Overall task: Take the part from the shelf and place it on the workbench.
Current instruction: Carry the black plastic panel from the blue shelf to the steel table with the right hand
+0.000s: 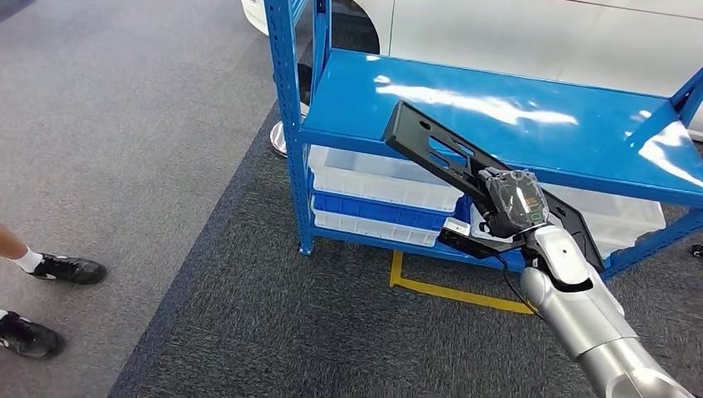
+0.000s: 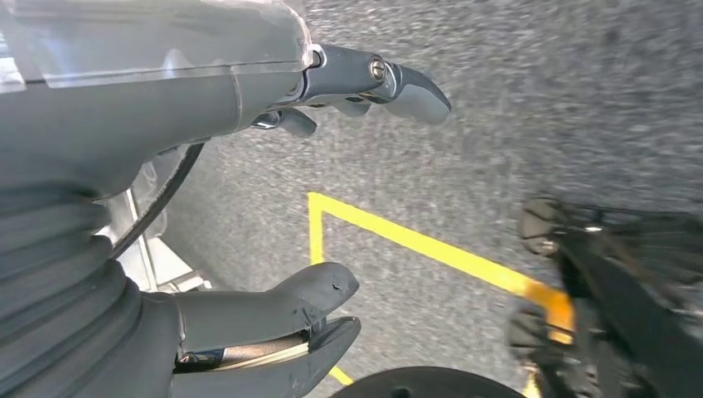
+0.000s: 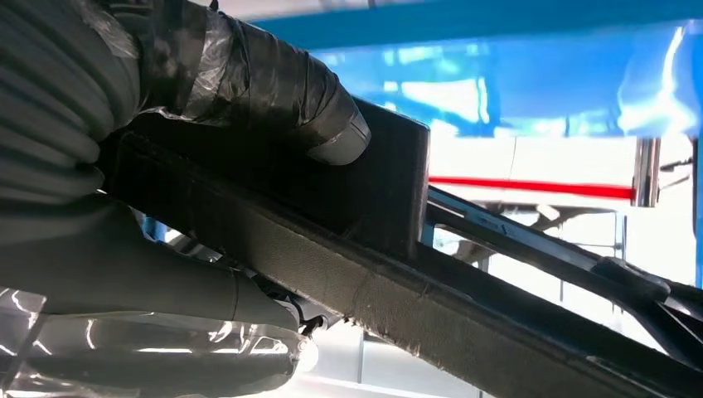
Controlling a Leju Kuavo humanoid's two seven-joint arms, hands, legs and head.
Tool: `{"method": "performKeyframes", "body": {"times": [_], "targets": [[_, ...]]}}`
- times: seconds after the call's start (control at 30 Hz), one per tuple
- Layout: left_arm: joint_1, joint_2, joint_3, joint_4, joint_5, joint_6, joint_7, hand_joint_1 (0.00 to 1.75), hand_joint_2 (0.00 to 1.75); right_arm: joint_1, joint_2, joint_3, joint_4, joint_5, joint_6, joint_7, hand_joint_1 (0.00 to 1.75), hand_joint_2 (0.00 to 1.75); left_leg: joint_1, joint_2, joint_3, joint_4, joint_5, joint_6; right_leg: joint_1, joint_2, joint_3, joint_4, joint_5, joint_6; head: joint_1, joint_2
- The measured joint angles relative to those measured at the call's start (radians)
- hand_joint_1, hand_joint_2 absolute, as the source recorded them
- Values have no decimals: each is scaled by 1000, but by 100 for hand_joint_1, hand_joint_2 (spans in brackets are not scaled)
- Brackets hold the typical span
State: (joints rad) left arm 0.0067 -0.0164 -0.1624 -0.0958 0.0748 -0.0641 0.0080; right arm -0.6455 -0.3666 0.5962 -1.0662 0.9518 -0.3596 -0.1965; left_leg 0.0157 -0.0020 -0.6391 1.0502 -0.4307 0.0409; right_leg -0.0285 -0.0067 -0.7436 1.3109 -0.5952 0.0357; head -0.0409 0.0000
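Fingers (image 3: 332, 124) of right hand (image 1: 514, 203) clamp part (image 1: 431, 145).

The right robot hand (image 1: 516, 201) hides the middle of the black part (image 1: 431, 143); dark things (image 2: 613, 290) look blurred, maybe robot body.

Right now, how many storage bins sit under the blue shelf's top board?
3 at least: a clear bin on top at left, a blue bin beneath it, another clear bin at right. The black part may hide more.

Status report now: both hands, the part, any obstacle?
Right hand grips black part, held in front of blue shelf. Left hand open, over floor. Person's shoes at left, well aside.
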Motion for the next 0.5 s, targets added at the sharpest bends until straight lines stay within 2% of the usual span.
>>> {"method": "performKeyframes", "body": {"times": [0.03, 0.07, 0.1, 0.13, 0.17, 0.2, 0.23, 0.3, 0.33, 0.37, 0.43, 0.47, 0.5], "targets": [[0, 0, 0, 0, 0, 0, 0, 0, 175, 3, 0, 0, 0, -2, 2, 0, 175, 175, -2, 0, -16, 0, 12, 0, 2, 1, 18, 12, 15, -3, 0, 0], [0, 0, -1, 0, 0, 0, 0, 0, 175, 5, -1, 0, 0, -4, 4, 0, 175, 175, -4, 0, -31, 0, 24, -1, 4, 2, 52, -8, 40, -8, 0, 0], [0, 0, -1, 0, 0, 0, 0, 0, 175, 7, -1, -1, -2, -5, 5, 0, 175, 175, -6, -1, -44, 0, 37, -2, 9, 3, 102, -58, 62, -17, 0, 0], [0, 0, -2, 0, 0, 0, 0, 0, 175, 6, -2, -3, -6, -6, 5, 0, 175, 175, -8, -2, -55, 1, 48, -4, 15, 4, 163, -130, 64, -27, 0, 0], [0, -1, -2, 0, 0, 0, 0, 0, 175, 5, -3, -6, -11, -6, 5, 0, 175, 175, -10, -2, -62, 0, 58, -7, 20, 4, 217, -202, 55, -34, -1, 0], [0, -1, -2, 0, 0, 0, 0, 0, 175, 4, -4, -10, -15, -6, 5, -1, 175, 175, -11, -3, -65, -4, 70, -11, 25, 4, 252, -256, 45, -39, -1, 0], [0, -1, -3, 0, 0, 0, 0, 0, 175, 3, -6, -12, -19, -6, 5, -1, 175, 175, -11, -3, -66, -10, 83, -16, 29, 4, 269, -288, 37, -41, -1, 0], [2, 1, -3, 0, 0, 0, -1, 0, 175, 2, -8, -14, -20, -6, 6, -1, 175, 175, -11, -4, -67, -25, 103, -29, 28, 0, 258, -304, 59, -44, 0, 0], [3, 2, -3, 0, 0, 0, -1, 0, 175, 2, -8, -14, -21, -7, 7, -1, 175, 175, -11, -5, -75, -18, 89, -34, 26, -2, 249, -312, 72, -51, -1, 0], [3, 2, -3, 0, 1, -1, -2, 0, 175, 3, -8, -14, -22, -7, 10, -1, 175, 175, -11, -6, -85, 5, 54, -37, 23, -3, 238, -319, 87, -56, -1, 0], [5, 3, -3, 0, 6, -4, -9, 0, 175, 4, -8, -14, -25, -8, 19, -1, 175, 175, -10, -4, -112, 108, -51, -42, 21, -4, 211, -324, 114, -66, -1, 0], [6, 3, -3, 1, 9, -6, -15, 0, 175, 5, -8, -14, -26, -9, 26, 0, 175, 175, -9, -4, -122, 173, -85, -45, 22, -4, 196, -322, 126, -66, -1, 0], [7, 4, -4, 1, 11, -7, -21, 0, 175, 5, -8, -14, -27, -10, 33, 0, 175, 175, -8, -4, -126, 227, -93, -48, 22, -6, 180, -319, 136, -65, -1, 0]]}}
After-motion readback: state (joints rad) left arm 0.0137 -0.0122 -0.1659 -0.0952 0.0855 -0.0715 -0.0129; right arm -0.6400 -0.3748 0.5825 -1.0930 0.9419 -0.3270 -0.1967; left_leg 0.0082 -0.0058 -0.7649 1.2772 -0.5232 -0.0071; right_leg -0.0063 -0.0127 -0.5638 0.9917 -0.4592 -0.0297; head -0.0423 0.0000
